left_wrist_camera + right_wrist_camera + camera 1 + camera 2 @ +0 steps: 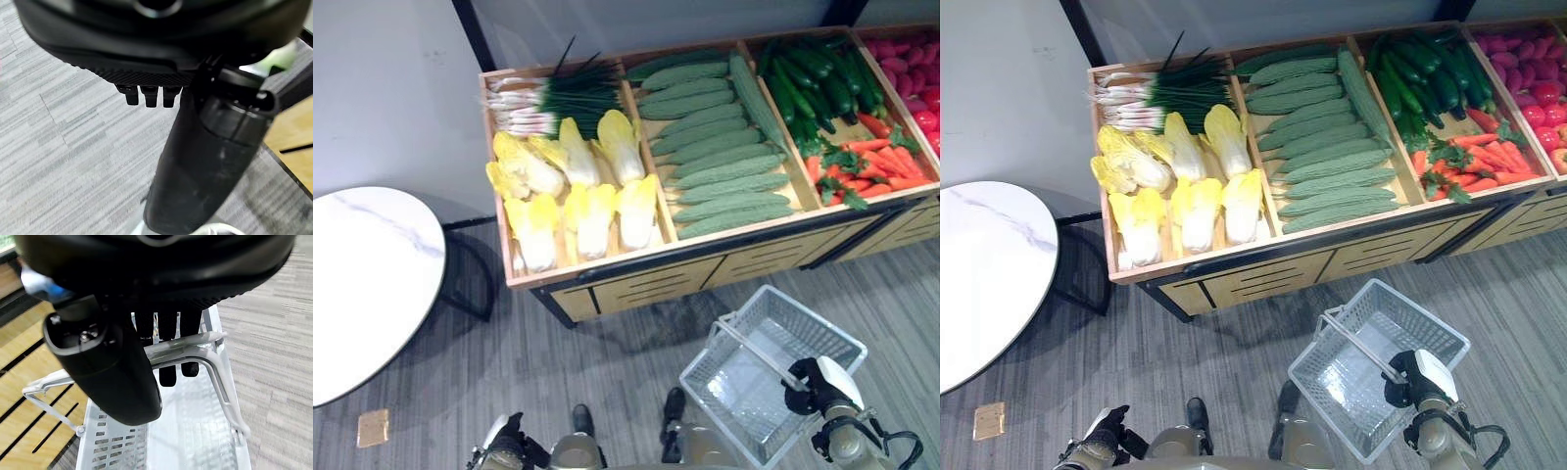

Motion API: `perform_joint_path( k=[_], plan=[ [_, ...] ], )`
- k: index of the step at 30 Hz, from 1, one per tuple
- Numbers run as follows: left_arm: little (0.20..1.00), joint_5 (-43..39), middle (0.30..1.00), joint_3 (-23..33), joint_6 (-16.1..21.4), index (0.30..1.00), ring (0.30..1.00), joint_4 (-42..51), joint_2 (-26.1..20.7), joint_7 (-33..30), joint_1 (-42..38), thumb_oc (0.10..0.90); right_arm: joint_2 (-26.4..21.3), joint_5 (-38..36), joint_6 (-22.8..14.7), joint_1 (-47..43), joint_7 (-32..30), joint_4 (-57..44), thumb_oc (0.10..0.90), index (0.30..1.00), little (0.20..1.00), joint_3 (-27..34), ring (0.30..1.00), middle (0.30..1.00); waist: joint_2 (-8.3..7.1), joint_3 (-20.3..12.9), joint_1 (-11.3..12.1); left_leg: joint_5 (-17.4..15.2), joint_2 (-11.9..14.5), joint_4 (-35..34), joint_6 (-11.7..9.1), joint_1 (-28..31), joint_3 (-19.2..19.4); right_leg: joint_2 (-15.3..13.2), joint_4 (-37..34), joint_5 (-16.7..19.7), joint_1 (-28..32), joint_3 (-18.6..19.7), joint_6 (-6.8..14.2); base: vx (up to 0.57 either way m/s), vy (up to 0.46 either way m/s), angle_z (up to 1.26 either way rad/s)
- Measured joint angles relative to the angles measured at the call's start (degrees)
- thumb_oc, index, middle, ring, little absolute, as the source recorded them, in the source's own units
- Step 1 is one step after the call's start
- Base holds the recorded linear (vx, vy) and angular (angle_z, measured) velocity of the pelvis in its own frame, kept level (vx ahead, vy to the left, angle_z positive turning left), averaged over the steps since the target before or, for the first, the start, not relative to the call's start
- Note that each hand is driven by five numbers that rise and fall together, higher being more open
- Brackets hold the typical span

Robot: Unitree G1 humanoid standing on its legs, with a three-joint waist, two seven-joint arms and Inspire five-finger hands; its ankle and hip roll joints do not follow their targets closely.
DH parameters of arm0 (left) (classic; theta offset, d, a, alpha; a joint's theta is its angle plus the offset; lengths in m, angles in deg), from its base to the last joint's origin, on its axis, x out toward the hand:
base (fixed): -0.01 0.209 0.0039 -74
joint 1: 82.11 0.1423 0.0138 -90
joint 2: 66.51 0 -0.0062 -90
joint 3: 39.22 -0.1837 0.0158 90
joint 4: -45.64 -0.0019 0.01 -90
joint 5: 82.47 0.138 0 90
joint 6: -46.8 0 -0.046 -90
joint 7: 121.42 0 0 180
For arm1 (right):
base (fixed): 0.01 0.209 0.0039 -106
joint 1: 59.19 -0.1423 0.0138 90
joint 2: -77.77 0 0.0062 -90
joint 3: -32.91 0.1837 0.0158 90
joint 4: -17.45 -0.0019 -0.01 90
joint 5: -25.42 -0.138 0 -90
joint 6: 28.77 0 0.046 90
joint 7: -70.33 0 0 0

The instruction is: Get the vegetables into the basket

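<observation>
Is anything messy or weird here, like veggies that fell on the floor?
No vegetables have spilled. The light grey plastic basket hangs tilted from the right hand, which curls round its handle, and it looks empty. One small odd thing: a tan square plate set in the grey floor near the round white marble-look table.

A shop — wooden produce stand (636,279) of sorted vegetables (724,147) — plastic basket (744,406).

No words, labels, numbers or signs can be read anywhere in these views.
</observation>
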Motion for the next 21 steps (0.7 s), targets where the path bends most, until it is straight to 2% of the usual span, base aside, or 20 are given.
perform_joint_path(
  k=[4,8,9,11,12,13,16,18,21],
  plan=[
    [1.0,-0.1,1.0,0.3,0.5,1.0,1.0,0.1,-0.7,-0.1,0.0,0.9,3.4,-0.5,-0.2,-4.4,-0.6,9.1,0.4,0.3,0.3,-0.3,0.3,0.3,-1.11,0.4,0.4,-0.3,-2.4,-0.7,1.1,1.3,0.8,-1.7,0.5,0.7,0.0,1.2,0.9,-0.01,0.183,-0.09],
    [1.0,-0.2,1.0,0.3,1.1,1.0,1.0,-0.7,-1.7,-0.3,-1.2,0.9,5.9,-2.1,-0.7,-7.3,-0.8,15.1,0.4,0.3,0.3,-1.4,0.3,0.3,-2.36,0.2,1.0,-0.6,-2.8,-1.6,1.7,2.6,1.6,-2.5,2.3,0.8,-0.1,2.1,1.1,0.02,0.114,-0.05],
    [1.0,-0.3,1.0,1.3,1.2,1.0,1.0,-1.1,-2.1,-0.5,-1.5,0.9,7.2,-2.4,-1.6,-9.3,-1.5,19.7,0.4,0.3,0.3,-1.5,0.3,0.3,-2.93,0.4,1.3,-0.8,-2.9,-1.9,2.1,3.3,1.2,-2.3,3.7,0.8,-0.4,2.6,1.3,0.05,0.005,-0.03],
    [1.0,-0.4,1.0,1.5,1.3,1.0,1.0,-1.1,-2.4,-1.0,-2.0,0.9,8.4,-2.8,-1.0,-9.9,-1.6,21.5,0.4,0.3,0.3,-1.6,0.3,0.3,-3.16,0.1,1.6,-0.8,-2.7,-2.1,2.0,3.7,1.4,-2.5,4.5,0.7,-0.6,4.3,1.4,0.04,-0.033,0.02],
    [1.0,-0.4,1.0,1.7,1.3,1.0,1.0,-1.3,-2.6,-1.2,-2.3,0.9,8.8,-2.8,-1.3,-10.1,-1.8,22.6,0.4,0.3,0.3,-1.7,0.3,0.3,-3.22,0.1,1.7,-0.8,-2.6,-2.1,2.1,3.8,1.0,-2.6,4.1,0.3,-0.6,5.3,1.7,0.04,-0.079,0.23],
    [1.0,-1.2,1.0,2.0,1.3,1.0,1.0,-1.5,-3.5,-1.5,-2.7,0.9,9.8,-2.8,-1.6,-10.3,-1.8,24.5,0.4,0.3,0.3,-2.2,0.3,0.3,-4.07,-0.5,1.8,-0.9,-2.7,-2.2,2.3,3.6,0.4,-3.2,2.6,0.0,0.0,6.8,2.4,0.03,-0.091,0.23],
    [1.0,-1.8,1.0,3.2,1.3,1.0,1.0,-2.4,-5.4,-2.8,-2.4,0.9,11.3,-2.9,-1.7,-9.1,-2.2,26.3,0.4,0.3,0.3,-2.5,0.3,0.3,-5.42,-1.6,2.1,-0.3,-2.8,-2.2,1.2,3.6,-1.2,-3.1,-2.3,-0.2,3.3,8.0,2.9,0.04,-0.122,0.26],
    [1.0,-2.6,1.0,6.0,1.3,1.0,1.0,-2.8,-5.4,-3.4,-1.4,0.9,11.2,-2.9,-2.0,-9.1,-2.3,29.9,0.4,0.3,0.3,-2.5,0.3,0.3,-4.03,-2.8,3.2,0.0,-1.0,-2.1,0.8,4.0,-1.3,-1.0,-6.7,1.1,6.0,7.4,2.3,0.05,-0.154,0.0],
    [1.0,-2.9,1.0,7.3,1.3,1.0,1.0,-3.1,-5.4,-3.6,0.0,0.9,10.6,-2.9,-1.8,-8.2,-2.3,31.3,0.4,0.3,0.3,-0.2,0.3,0.3,-2.73,-4.4,3.1,0.2,0.8,-1.8,0.4,4.1,-1.9,0.7,-7.7,0.9,7.2,6.2,1.5,0.04,-0.135,0.08]
  ],
)
